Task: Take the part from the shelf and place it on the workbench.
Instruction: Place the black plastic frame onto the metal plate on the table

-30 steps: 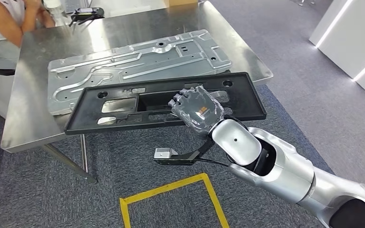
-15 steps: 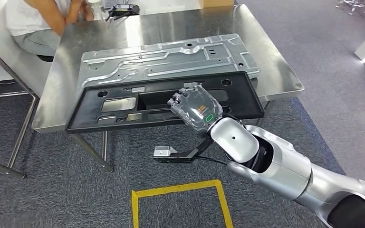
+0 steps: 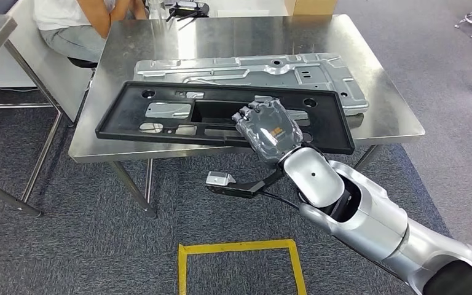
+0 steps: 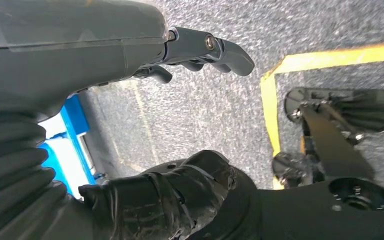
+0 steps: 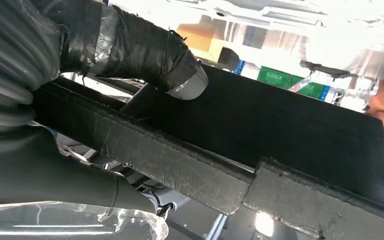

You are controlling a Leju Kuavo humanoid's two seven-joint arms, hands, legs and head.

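The part is a long black plastic panel (image 3: pixel 160 128) with cut-outs. It lies tilted across the front half of the steel workbench (image 3: pixel 246 37). My right hand (image 3: pixel 269 129) grips its near edge right of the middle, fingers over the top. In the right wrist view the thumb (image 5: pixel 145 50) presses the underside of the black panel (image 5: pixel 290 130). Whether the panel touches the table I cannot tell. My left hand (image 4: pixel 130 50) hangs over the carpet with its fingers (image 4: pixel 215 47) apart and holds nothing.
A silver stamped metal panel (image 3: pixel 252 67) lies on the workbench behind the black part. A person (image 3: pixel 80 18) sits at the far left corner. A black device (image 3: pixel 187 7) rests at the far edge. A yellow tape square (image 3: pixel 239 249) marks the carpet.
The whole picture has shifted as the camera moved, and the workbench now sits more centred. The black panel, still in my right hand, reaches further over the tabletop than before.
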